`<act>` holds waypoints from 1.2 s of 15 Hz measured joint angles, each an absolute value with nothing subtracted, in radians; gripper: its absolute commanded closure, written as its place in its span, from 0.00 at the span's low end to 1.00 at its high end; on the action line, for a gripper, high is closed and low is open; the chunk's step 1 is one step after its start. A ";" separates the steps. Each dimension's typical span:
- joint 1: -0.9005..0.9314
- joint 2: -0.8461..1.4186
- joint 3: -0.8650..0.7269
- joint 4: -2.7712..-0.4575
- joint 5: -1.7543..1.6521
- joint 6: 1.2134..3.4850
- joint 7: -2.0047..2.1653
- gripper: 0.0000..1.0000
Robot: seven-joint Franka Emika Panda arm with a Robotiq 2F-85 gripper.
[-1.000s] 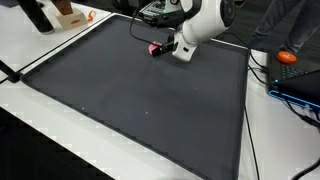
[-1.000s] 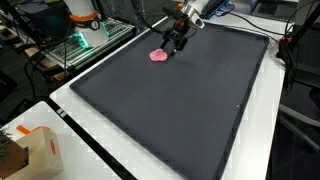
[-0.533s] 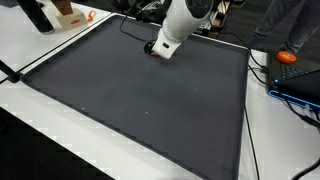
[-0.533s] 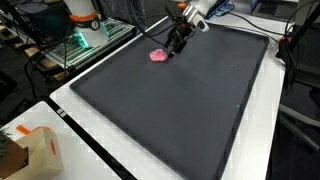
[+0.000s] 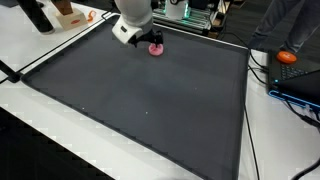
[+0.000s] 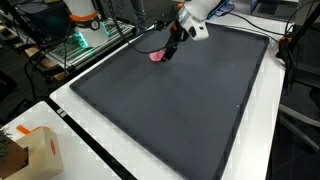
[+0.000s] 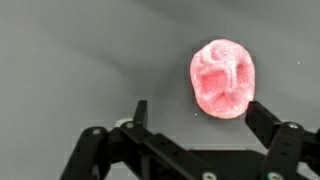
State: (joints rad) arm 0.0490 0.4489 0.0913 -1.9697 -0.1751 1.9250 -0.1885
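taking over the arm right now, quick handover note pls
Gripper: open, holding nothing.
Pink lumpy object: lies on the dark mat near one edge. It is just ahead of the fingertips, off toward one finger but in line with the gap between them.
Done: the gripper sits close over the object.
Left: no grasp made yet, and the object is not lifted.

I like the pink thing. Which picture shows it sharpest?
Wrist view: the pink lump is big and fairly sharp, with the open gripper dark below it. In both exterior views it is tiny, and in an exterior view the white arm looks washed out.
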 measured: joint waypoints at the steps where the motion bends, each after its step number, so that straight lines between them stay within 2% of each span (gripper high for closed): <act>1: 0.034 0.444 0.084 -1.970 -0.143 1.926 -0.183 0.00; 7: -0.038 0.418 0.045 -2.021 0.051 2.001 -0.137 0.00; 18: -0.097 0.280 -0.031 -2.276 0.329 2.212 0.051 0.00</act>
